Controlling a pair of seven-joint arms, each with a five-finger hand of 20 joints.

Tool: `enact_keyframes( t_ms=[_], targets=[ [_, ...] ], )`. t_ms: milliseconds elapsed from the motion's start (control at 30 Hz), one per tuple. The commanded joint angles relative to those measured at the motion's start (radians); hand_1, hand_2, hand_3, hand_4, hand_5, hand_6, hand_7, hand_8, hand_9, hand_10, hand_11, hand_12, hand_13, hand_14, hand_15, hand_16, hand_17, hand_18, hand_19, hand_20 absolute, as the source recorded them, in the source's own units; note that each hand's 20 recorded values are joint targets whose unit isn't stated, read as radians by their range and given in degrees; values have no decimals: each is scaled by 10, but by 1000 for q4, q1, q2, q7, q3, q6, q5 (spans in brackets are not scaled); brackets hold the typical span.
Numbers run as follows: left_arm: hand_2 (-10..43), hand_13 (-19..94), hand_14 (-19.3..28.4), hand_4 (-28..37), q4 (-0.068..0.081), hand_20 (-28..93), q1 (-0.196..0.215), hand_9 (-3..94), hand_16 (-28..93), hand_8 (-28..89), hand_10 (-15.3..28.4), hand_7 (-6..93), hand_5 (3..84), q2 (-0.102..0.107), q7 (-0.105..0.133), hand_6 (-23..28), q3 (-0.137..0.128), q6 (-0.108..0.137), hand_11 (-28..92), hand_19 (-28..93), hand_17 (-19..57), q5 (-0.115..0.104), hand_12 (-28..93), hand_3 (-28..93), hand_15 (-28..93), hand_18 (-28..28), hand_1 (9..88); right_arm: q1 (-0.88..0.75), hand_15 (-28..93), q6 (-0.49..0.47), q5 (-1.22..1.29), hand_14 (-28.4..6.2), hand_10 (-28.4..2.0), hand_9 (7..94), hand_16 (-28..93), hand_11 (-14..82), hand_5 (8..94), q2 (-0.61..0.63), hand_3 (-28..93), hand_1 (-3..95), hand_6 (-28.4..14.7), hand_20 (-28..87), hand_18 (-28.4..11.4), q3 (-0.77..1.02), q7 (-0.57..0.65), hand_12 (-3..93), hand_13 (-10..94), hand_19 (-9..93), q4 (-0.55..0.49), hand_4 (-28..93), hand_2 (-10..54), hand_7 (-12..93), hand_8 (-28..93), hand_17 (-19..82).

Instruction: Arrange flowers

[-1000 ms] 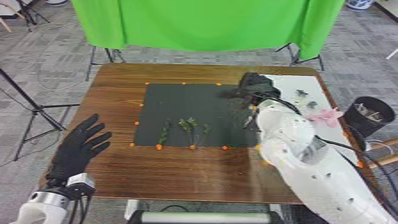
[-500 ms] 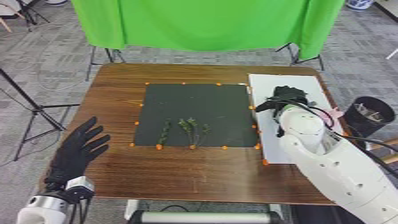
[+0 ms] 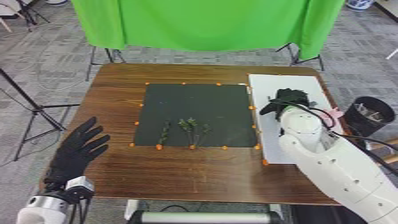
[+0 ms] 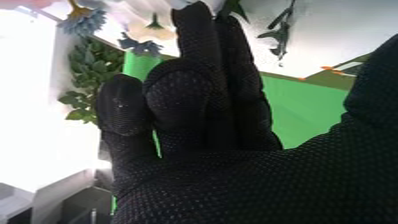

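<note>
Over the white board [image 3: 274, 152] on the right, my right hand [image 3: 286, 99] hovers or rests; I cannot tell which. Seen from the right wrist, the right hand [image 4: 240, 170] has relaxed fingers, with nothing visibly held. Beyond them are blue-grey flowers [image 4: 82, 22], a pale flower [image 4: 149, 31], leafy greenery [image 4: 92, 67] and a dark green sprig [image 4: 282, 35]. A pink flower [image 3: 336, 113] lies beside the right forearm, partly hidden. Several green sprigs [image 3: 188, 127] lie near the dark mat's [image 3: 191, 102] front edge. My left hand [image 3: 75, 149] is open at the table's left.
Orange markers [image 3: 225, 147] line the mat and board. A black bin [image 3: 370, 116] stands past the table's [image 3: 178, 175] right edge. A green cloth [image 3: 204, 25] hangs behind the table, and a tripod [image 3: 37, 107] stands on the left.
My right hand has moved from the dark mat's right edge rightward and slightly nearer, over the white board. The left hand and the sprigs by the mat's front edge look unchanged.
</note>
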Motion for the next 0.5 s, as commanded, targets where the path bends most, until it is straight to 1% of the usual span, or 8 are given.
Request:
enact_keyframes(
  t_ms=[33, 100, 233, 267, 367, 433, 467, 500],
  targets=[
    [-71, 220, 161, -245, -7, 102, 12, 234, 10, -107, 116, 211, 254, -10, -4, 24, -1, 7, 182, 424, -89, -5, 170, 690, 302, 224, 253, 17, 767, 44, -11, -64, -137, 708, 277, 298, 582, 25, 741, 153, -62, 617, -206, 24, 14, 242, 747, 932, -17, -245, -57, 298, -90, 452],
    [-71, 220, 161, -245, -4, 102, 5, 234, 9, -107, 115, 211, 254, -9, -5, 24, 3, 7, 182, 423, -89, -4, 170, 690, 302, 224, 253, 27, 767, 52, -7, -64, -136, 712, 277, 303, 584, 31, 742, 160, -59, 618, -206, 16, 26, 244, 749, 932, -14, -242, -54, 301, -91, 455],
    [-70, 220, 161, -244, -4, 102, 2, 234, 10, -107, 116, 211, 254, -11, -7, 24, 1, 7, 182, 424, -89, -4, 170, 691, 303, 224, 253, 44, 766, 29, 1, -63, -134, 714, 279, 309, 588, 30, 742, 165, -58, 619, -206, 5, 35, 248, 751, 932, 4, -240, -53, 307, -94, 456],
    [-70, 220, 161, -244, -4, 102, 0, 234, 10, -107, 116, 211, 254, -11, -10, 24, 1, 6, 182, 424, -89, -3, 170, 691, 303, 224, 253, 42, 766, -20, 17, -63, -134, 714, 280, 309, 588, 26, 745, 166, -58, 621, -206, 14, 56, 249, 751, 932, -9, -238, -53, 307, -95, 456],
    [-70, 220, 162, -244, -3, 102, 0, 234, 9, -108, 116, 211, 254, -15, -15, 24, 0, 3, 182, 423, -89, -2, 170, 692, 303, 224, 253, 47, 764, -42, 20, -63, -134, 715, 283, 308, 587, 22, 749, 182, -57, 620, -205, 13, 55, 248, 749, 932, 0, -234, -50, 307, -97, 456],
    [-70, 219, 162, -244, -5, 102, 2, 234, 9, -108, 115, 211, 254, -15, -14, 24, 0, 7, 182, 423, -89, -3, 170, 692, 303, 224, 254, 41, 763, -42, 31, -63, -134, 714, 284, 308, 587, 22, 749, 184, -57, 619, -205, 13, 58, 247, 749, 932, -8, -233, -50, 306, -97, 456],
    [-69, 219, 162, -244, -2, 102, -2, 234, 9, -107, 116, 211, 254, -14, -13, 24, 1, 4, 182, 424, -89, -3, 170, 692, 303, 224, 254, 43, 762, -50, 30, -64, -134, 715, 284, 308, 587, 22, 750, 185, -57, 618, -205, 10, 61, 247, 749, 932, -7, -233, -50, 307, -97, 456],
    [-69, 219, 162, -244, -3, 102, -1, 234, 9, -108, 115, 211, 255, -13, -14, 24, 1, 6, 183, 424, -89, -3, 170, 691, 302, 224, 254, 46, 762, -38, 32, -64, -134, 716, 284, 307, 589, 18, 750, 186, -57, 617, -205, 7, 45, 247, 749, 932, 24, -233, -49, 307, -97, 456]
  ],
)
